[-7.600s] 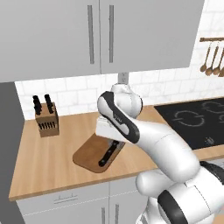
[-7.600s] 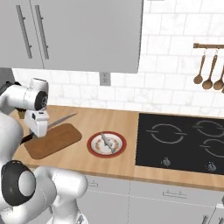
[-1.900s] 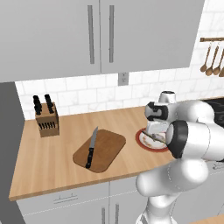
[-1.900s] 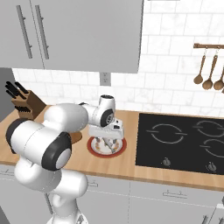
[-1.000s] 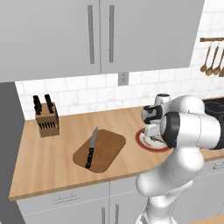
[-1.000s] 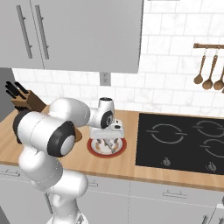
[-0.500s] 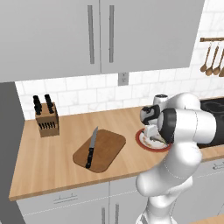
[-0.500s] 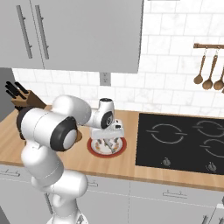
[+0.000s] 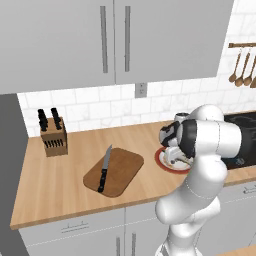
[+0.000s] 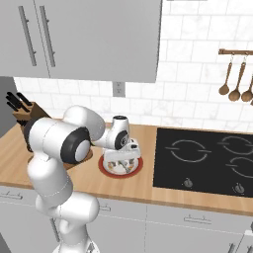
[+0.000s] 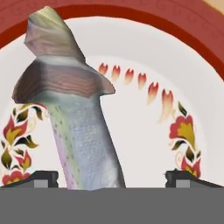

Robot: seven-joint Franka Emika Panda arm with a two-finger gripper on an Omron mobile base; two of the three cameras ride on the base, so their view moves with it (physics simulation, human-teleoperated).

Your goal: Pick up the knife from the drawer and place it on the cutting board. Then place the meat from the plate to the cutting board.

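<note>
Plate (image 11: 144, 52), seen close in the hand view: red-orange rim arcing across the top of the frame, white centre with painted red and yellow flowers and a curved row of small orange petal marks. On it lies the meat (image 11: 76, 118), a fish-like piece, silvery grey-blue with a faint pink and green stripe along its length, a brown-banded part and a pale pointed end toward the upper left of the frame. Gripper (image 11: 111, 177) low over the plate at bottom centre, finger tips (image 11: 39, 178) set wide apart, the meat's lower end between them nearer the left-hand tip; contact with either tip cannot be told. In the right base view the gripper (image 10: 121, 161) sits down on the plate (image 10: 136, 168) at centre frame on the wooden counter (image 10: 148, 185), beside the black hob (image 10: 207, 160). In the left base view the cutting board (image 9: 125, 167) lies left of centre, close beside the plate (image 9: 162, 159), with the knife (image 9: 104, 169) resting on its left part, black handle toward the lower edge of the frame, blade pointing up. Knife block (image 9: 53, 137) at far left. No readable writing anywhere.
</note>
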